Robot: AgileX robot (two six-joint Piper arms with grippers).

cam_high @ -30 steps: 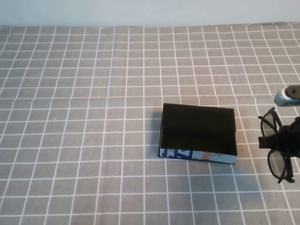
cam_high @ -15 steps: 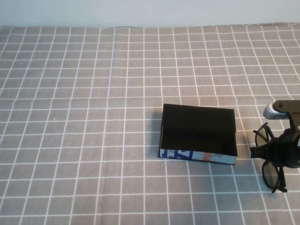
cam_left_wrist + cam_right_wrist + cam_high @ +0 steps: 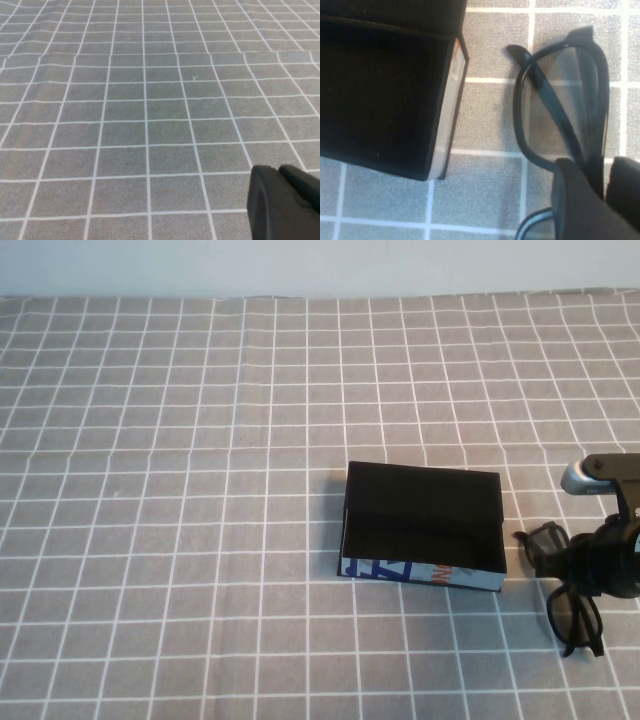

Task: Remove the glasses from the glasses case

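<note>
The glasses case (image 3: 422, 527) lies open near the table's middle, black inside, its pale printed front side facing me; it also shows in the right wrist view (image 3: 385, 90) with nothing in it. The black glasses (image 3: 565, 585) are outside the case, just to its right, lying on the cloth. My right gripper (image 3: 590, 565) is opening at the glasses' bridge; the frame and a lens show in the right wrist view (image 3: 560, 95) between the fingers (image 3: 580, 200). My left gripper (image 3: 285, 200) is out of the high view, over bare cloth, its fingers together with nothing between them.
A grey cloth with a white grid (image 3: 200, 490) covers the table. A pale wall runs along the back edge (image 3: 320, 265). The right arm's silver wrist part (image 3: 580, 478) is near the right edge.
My right gripper has moved left and down with the glasses, which have turned and now sit closer to the case's right side. The case has not moved.
</note>
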